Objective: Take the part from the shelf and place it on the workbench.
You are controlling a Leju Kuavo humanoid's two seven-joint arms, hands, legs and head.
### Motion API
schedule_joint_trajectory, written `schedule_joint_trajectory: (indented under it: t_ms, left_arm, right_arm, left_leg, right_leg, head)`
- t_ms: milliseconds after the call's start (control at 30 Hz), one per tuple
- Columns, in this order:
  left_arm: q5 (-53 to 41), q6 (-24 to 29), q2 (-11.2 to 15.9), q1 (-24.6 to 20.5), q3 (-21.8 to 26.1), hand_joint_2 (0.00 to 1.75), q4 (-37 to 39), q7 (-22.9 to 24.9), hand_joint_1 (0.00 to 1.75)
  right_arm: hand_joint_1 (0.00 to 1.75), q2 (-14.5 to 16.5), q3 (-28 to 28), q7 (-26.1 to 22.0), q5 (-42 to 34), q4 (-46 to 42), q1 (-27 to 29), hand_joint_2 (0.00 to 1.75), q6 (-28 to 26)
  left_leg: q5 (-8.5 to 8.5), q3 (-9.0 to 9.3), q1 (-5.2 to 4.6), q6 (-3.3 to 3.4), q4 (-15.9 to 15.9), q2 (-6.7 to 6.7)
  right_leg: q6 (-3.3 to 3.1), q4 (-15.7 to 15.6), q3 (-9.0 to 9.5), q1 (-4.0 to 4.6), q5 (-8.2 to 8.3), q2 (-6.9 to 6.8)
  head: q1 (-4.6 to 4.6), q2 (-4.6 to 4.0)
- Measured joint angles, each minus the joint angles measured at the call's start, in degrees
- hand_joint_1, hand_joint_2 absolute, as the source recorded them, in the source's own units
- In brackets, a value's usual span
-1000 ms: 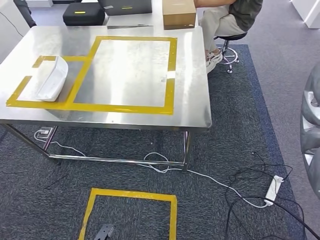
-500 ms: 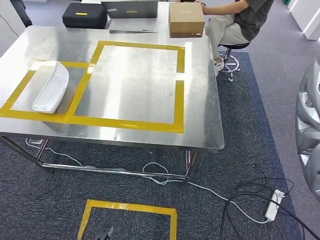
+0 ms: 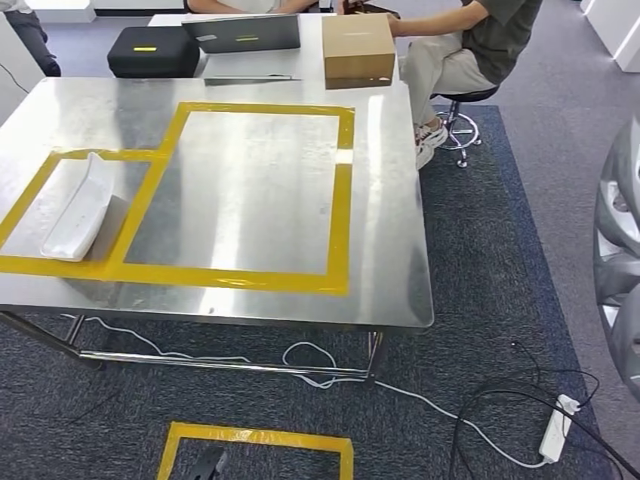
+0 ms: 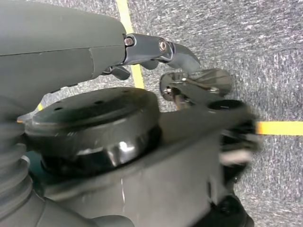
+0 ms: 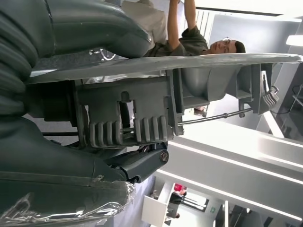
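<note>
Head view: the steel counter (image 3: 226, 290) lies ahead, its yellow tape outline (image 3: 343, 200) bare inside, a white tray (image 3: 79, 205) at nine o'clock, a cardboard box (image 3: 358, 47) at twelve. The grey ribbed part (image 3: 620, 260) hangs at three o'clock, off the counter, so placing is not yet done.

Left wrist view: the left hand (image 4: 157, 52) hangs over carpet; its grip I cannot tell.

Right wrist view: the right hand (image 5: 107, 123) grips the part (image 5: 214, 75).

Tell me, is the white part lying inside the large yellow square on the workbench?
No, the white part lies in the smaller taped area beside the large yellow square on the workbench.
</note>
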Motion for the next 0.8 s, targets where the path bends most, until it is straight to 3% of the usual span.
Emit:
schedule_joint_trajectory:
  t_ms: [33,67,133,167,200,333,367,500,567,633,800]
  left_arm:
    - [0.0,0.0,0.0,0.1,0.0,1.75,0.0,0.0,0.00]
    - [0.0,0.0,0.0,0.1,0.0,1.75,0.0,0.0,0.00]
    - [0.0,0.0,0.0,0.2,0.0,1.75,0.0,0.0,0.00]
    - [0.0,0.0,0.0,0.2,0.0,1.75,0.0,0.0,0.00]
    - [0.0,0.0,0.0,0.2,0.0,1.75,0.0,0.0,0.00]
    - [0.0,0.1,0.0,0.2,0.0,1.75,0.0,-0.1,0.00]
    - [0.1,0.2,0.0,0.2,0.0,1.75,0.0,-0.2,0.00]
    - [0.6,0.2,0.0,0.0,0.0,1.75,0.0,-1.0,0.00]
    - [0.7,-0.1,0.1,0.0,0.0,1.75,0.0,-1.3,0.00]
    - [0.6,-0.2,0.2,0.0,0.0,1.75,0.0,-1.6,0.00]
    - [0.1,-0.2,0.9,0.0,0.0,1.75,0.0,-1.7,0.00]
  right_arm:
    - [1.75,0.0,0.0,0.0,0.0,0.0,0.0,1.75,0.0]
    - [1.75,0.0,0.0,0.0,0.0,0.0,0.0,1.75,0.0]
    - [1.75,0.0,0.0,0.0,0.0,0.0,0.0,1.75,0.0]
    - [1.75,0.0,0.0,0.0,0.0,0.0,0.0,1.75,0.0]
    - [1.75,0.0,0.0,0.0,0.0,0.0,-0.1,1.75,0.0]
    - [1.75,-0.1,0.0,0.5,0.1,0.0,-0.2,1.75,0.5]
    - [1.75,-0.1,0.1,0.9,0.3,0.0,-0.3,1.75,0.8]
    - [1.75,-0.4,0.6,3.2,2.0,0.6,-1.1,1.75,2.6]
    - [1.75,-1.0,1.5,4.8,3.9,1.7,-2.1,1.75,3.8]
    - [1.75,-2.0,2.8,6.4,6.1,3.5,-3.4,1.75,4.9]
    - [1.75,-7.9,6.6,12.2,15.0,10.4,-7.3,1.75,7.4]
  left_leg:
    - [-0.07,-1.50,0.13,-0.17,1.1,0.01]
    - [1.19,-2.11,0.25,-0.28,0.4,0.01]
    - [6.92,-1.00,0.44,-0.44,-5.3,0.04]
    - [9.01,-0.06,0.48,-0.47,-8.5,0.07]
    - [10.05,0.74,0.47,-0.26,-11.1,0.13]
    - [10.18,1.66,0.47,1.32,-13.2,0.19]
    - [10.13,1.87,0.50,1.50,-13.2,0.14]
    - [9.93,2.26,0.46,1.74,-13.3,-0.16]
    - [9.81,2.24,0.33,1.93,-13.3,-0.18]
    - [9.76,2.20,0.21,2.07,-13.2,-0.12]
    - [9.84,2.22,0.13,2.30,-13.2,-0.08]
  right_leg:
    - [0.04,0.0,0.38,-0.07,-0.37,0.06]
    - [0.15,0.0,0.88,-0.15,-0.78,0.13]
    - [0.57,0.0,2.08,-0.35,-1.68,0.21]
    - [0.88,0.1,2.61,-0.39,-2.14,0.25]
    - [1.24,0.2,2.90,-0.32,-2.54,0.29]
    - [2.39,-0.1,3.46,0.01,-3.49,0.27]
    - [2.32,-0.1,3.67,0.05,-3.37,0.19]
    - [0.23,-0.2,4.36,0.26,-2.99,0.01]
    - [0.05,-0.8,4.60,0.25,-3.12,0.00]
    - [0.42,-1.3,4.75,0.19,-3.28,-0.04]
    - [3.00,-1.8,4.81,-0.01,-3.21,-0.11]
  head:
    - [-0.04,0.00]
    - [-0.06,0.00]
    - [-0.08,0.00]
    - [-0.10,0.00]
    - [-0.24,0.00]
    - [-0.19,0.00]
    - [-0.05,0.00]
    - [0.45,0.01]
    - [0.51,0.00]
    - [0.50,0.00]
    - [0.48,0.00]
